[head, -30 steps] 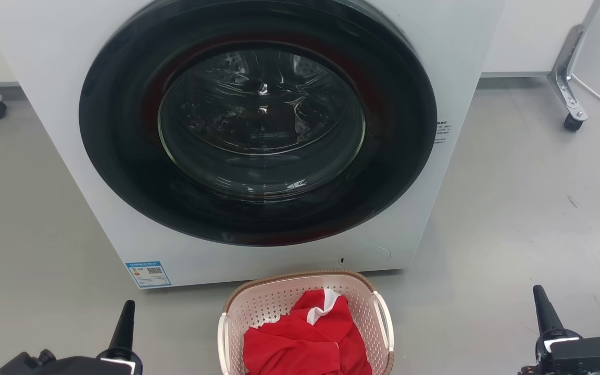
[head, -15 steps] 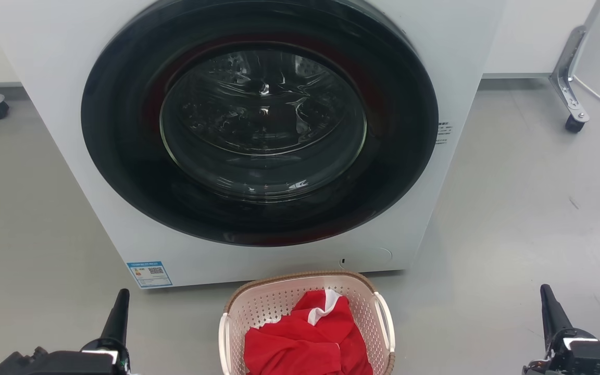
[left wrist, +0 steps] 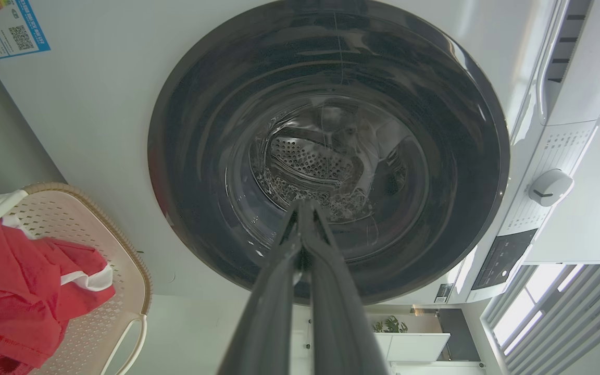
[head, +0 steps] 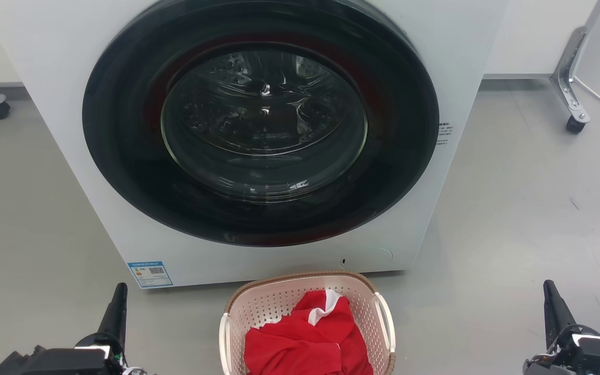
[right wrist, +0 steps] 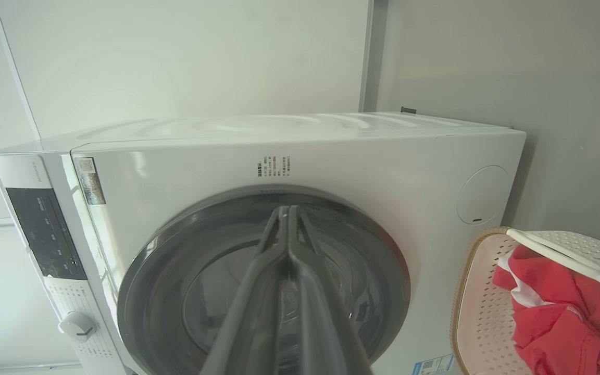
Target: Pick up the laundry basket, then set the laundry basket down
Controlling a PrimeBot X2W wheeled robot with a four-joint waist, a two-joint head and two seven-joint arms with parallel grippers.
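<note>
- Grey floor (head: 513, 208), white washing machine (head: 466, 62) standing on it, round dark door (head: 263, 120) closed, drum visible through the glass
- laundry basket (head: 300, 275) on the floor directly in front of the washing machine, below the door's lower edge; far rim close to the machine's base, cannot tell if it touches
- basket upright, red garment (head: 300, 344) with white trim piled inside, one white handle (head: 385, 320) on each long side
- left gripper (head: 119, 289) at about door height, out in front of the machine's left front corner, well apart from the basket, fingers pressed together, holding nothing
- right gripper (head: 549, 285) out past the machine's right front corner, well apart from the basket, fingers pressed together, empty
- both wrist views: finger pairs meet at the tips, pointing at the door
- blue label (head: 149, 273) on the machine's front, lower left corner
- metal leg with castor (head: 571, 99) on the floor to the right of the machine
</note>
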